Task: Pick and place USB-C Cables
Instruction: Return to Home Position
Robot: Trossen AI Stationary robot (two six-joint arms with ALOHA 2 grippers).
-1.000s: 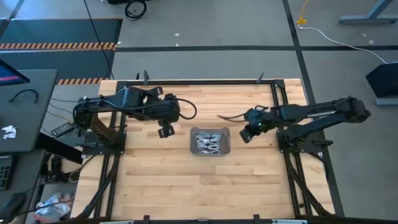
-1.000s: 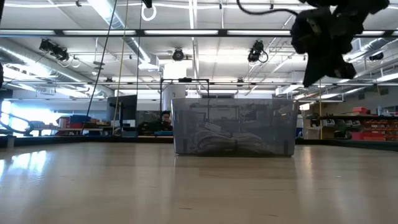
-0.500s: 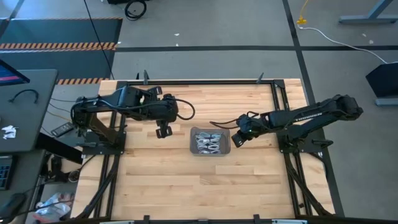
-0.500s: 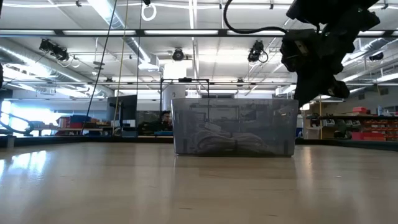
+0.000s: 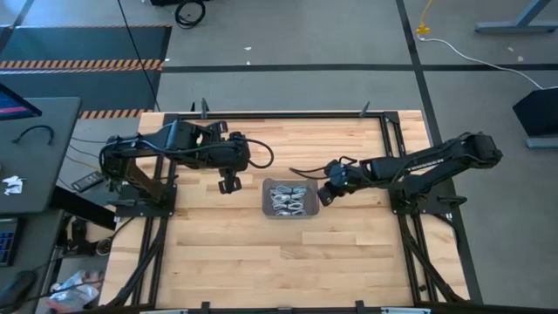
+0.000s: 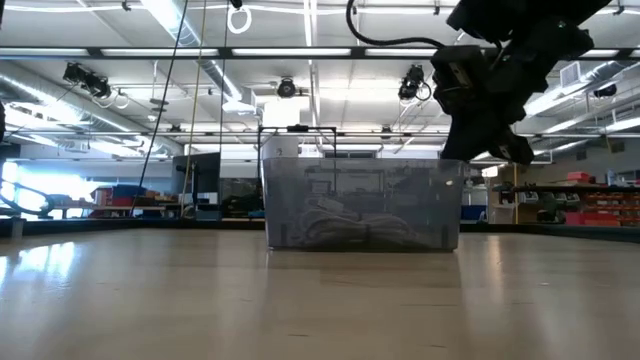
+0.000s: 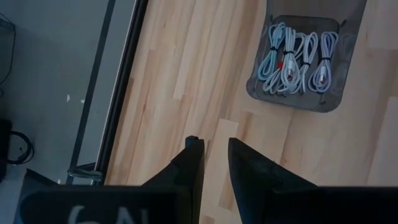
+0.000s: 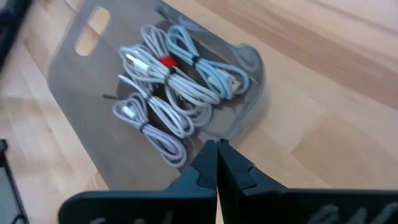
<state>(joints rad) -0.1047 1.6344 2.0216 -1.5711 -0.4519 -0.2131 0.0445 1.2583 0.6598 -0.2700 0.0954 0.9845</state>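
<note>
A grey see-through tray (image 5: 270, 209) (image 6: 300, 200) stands on the table's middle. Several coiled light-grey USB-C cable bundles (image 5: 290, 201) (image 7: 292, 59) (image 8: 168, 87) lie in it, one with a red bit (image 8: 165, 61). My right gripper (image 5: 321, 195) (image 8: 216, 148) is shut and sits at the tray's right-hand wall; in the low view it (image 6: 490, 150) hangs just above that wall's rim. My left gripper (image 5: 228, 183) (image 7: 215, 152) hovers left of the tray over bare wood, its fingers a narrow gap apart, holding nothing. My right gripper touches the tray's right-hand wall at its rim (image 8: 239, 127) with the tips of its shut fingers. It comes from the table's right side, slanting down. The tray stands flat on the table.
The wooden table top (image 5: 244, 253) is framed by black rails (image 5: 288, 113). Both arm bases stand at its left and right edges. Bare wood lies on the near side and the far side of the tray. A desk with a monitor (image 5: 22, 131) stands off the table's left.
My right gripper has moved toward the table's left edge and lower, reaching the tray's right wall. The tray has slid a short way toward the table's left edge, cables still inside.
</note>
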